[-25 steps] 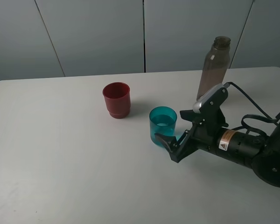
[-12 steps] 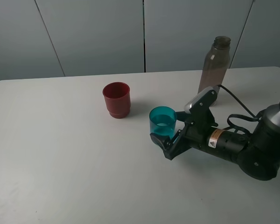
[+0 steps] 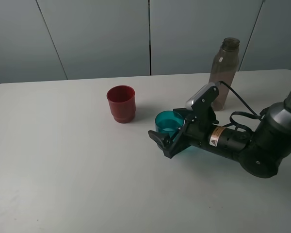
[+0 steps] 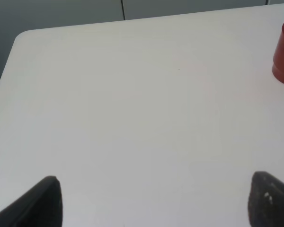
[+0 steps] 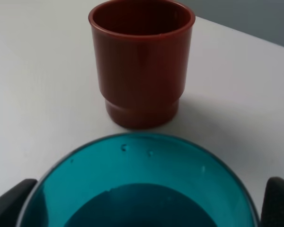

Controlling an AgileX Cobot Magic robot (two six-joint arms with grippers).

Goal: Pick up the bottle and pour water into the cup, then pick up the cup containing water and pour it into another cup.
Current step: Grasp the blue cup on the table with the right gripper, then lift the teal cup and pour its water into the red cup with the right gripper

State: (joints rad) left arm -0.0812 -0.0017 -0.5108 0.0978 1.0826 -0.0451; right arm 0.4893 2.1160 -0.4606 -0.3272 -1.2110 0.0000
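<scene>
"The cup (image 3: 166, 121): where is it?"
"Upright on the table (image 3: 63, 145), water inside, between the 2 wide-open jaws of the right gripper (image 3: 165, 124)."
"And another cup (image 3: 121, 104)?"
"Near it, the bottle (image 3: 225, 68) farther back."
"And the left gripper (image 4: 156, 203)?"
"Jaws wide, above the table."

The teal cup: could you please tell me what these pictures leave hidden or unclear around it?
- Cup base: behind the right gripper in the high view, cut off by the edge in the right wrist view; whether the jaws touch it is unclear.
- Bottle foot: partly behind that gripper, high view; water level unreadable.
- Left gripper: only its tips show, at its wrist view's edge.
</scene>
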